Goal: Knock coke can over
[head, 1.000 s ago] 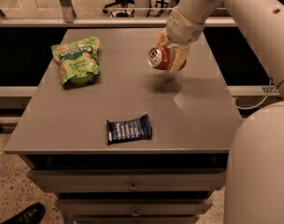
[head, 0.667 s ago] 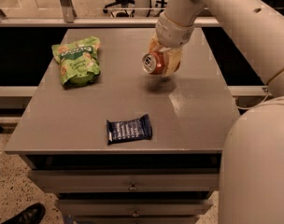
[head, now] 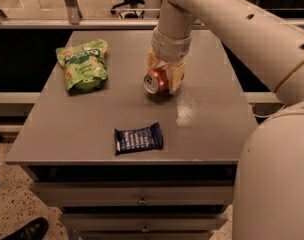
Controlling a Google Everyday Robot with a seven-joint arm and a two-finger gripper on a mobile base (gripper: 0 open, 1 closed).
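The red coke can (head: pixel 156 81) lies on its side between the fingers of my gripper (head: pixel 165 77), its silver top facing the front left. It sits just above or on the grey table (head: pixel 212 129), near the table's middle; I cannot tell whether it touches. The gripper is opening around the can, and the white arm comes down to it from the upper right. The beige fingers (head: pixel 177 77) cover the can's rear part.
A green snack bag (head: pixel 83 66) lies at the table's back left. A dark blue flat wrapper (head: pixel 138 138) lies near the front edge, below the can. Drawers (head: pixel 142 200) sit under the tabletop. A shoe (head: pixel 27 230) shows on the floor at bottom left.
The gripper has moved left and down toward the tabletop with the sideways can in it. The bag and the wrapper have not moved.
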